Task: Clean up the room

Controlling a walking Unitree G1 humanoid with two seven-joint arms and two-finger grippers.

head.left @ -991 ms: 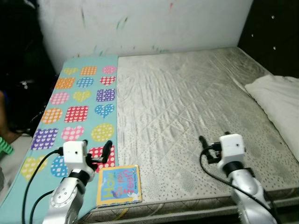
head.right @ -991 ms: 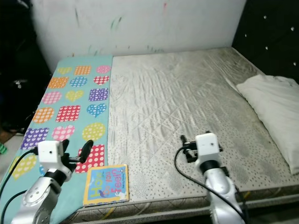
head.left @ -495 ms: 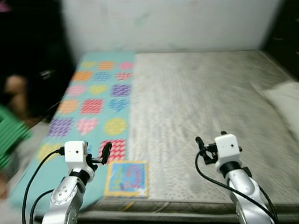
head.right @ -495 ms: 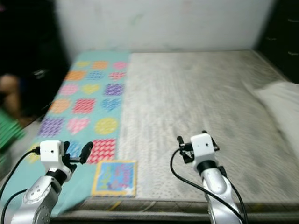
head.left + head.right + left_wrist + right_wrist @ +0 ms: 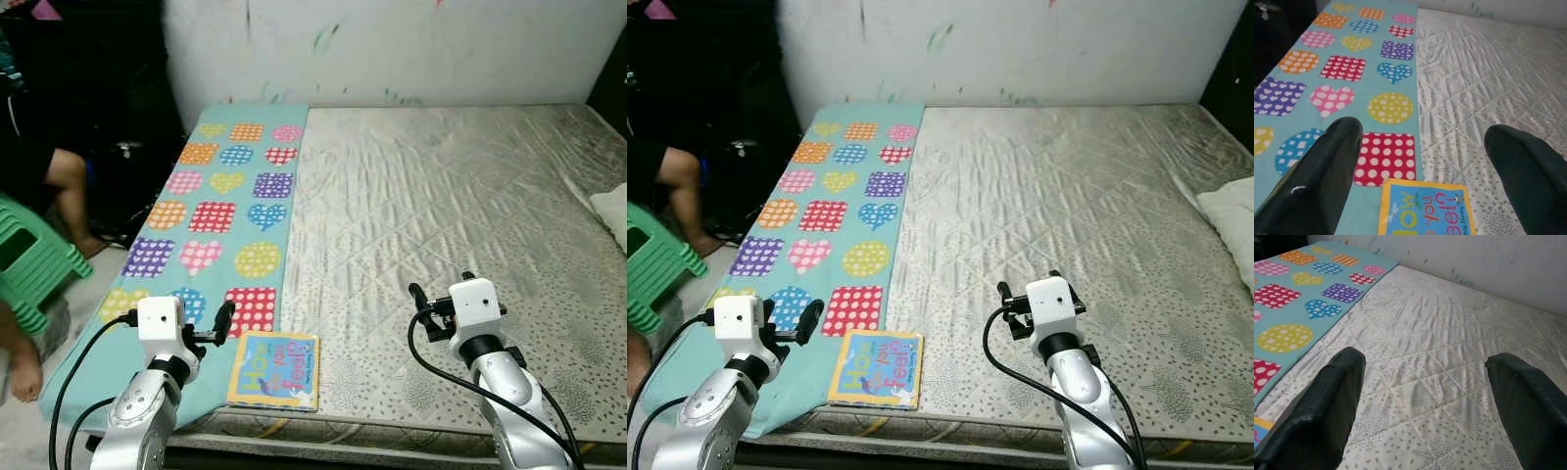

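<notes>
A colourful children's book (image 5: 275,369) lies flat at the near edge of the bed, half on the teal blanket (image 5: 230,211) with its dotted hearts and squares, half on the bare grey mattress (image 5: 451,206). My left gripper (image 5: 1424,132) hovers open just left of the book, above the blanket's near end, and the book (image 5: 1422,208) lies just below its fingers. My right gripper (image 5: 1424,360) is open over the bare mattress, to the right of the book, with nothing between its fingers.
A green plastic stool (image 5: 27,269) stands on the floor left of the bed. A person's leg (image 5: 69,181) and foot (image 5: 26,377) are beside it. A white pillow (image 5: 613,211) lies at the bed's right edge. A scribbled white wall (image 5: 411,44) backs the bed.
The camera has swung left: the stool and the person's leg have come into view and the pillow has slid to the right edge. Both arms keep their pose.
</notes>
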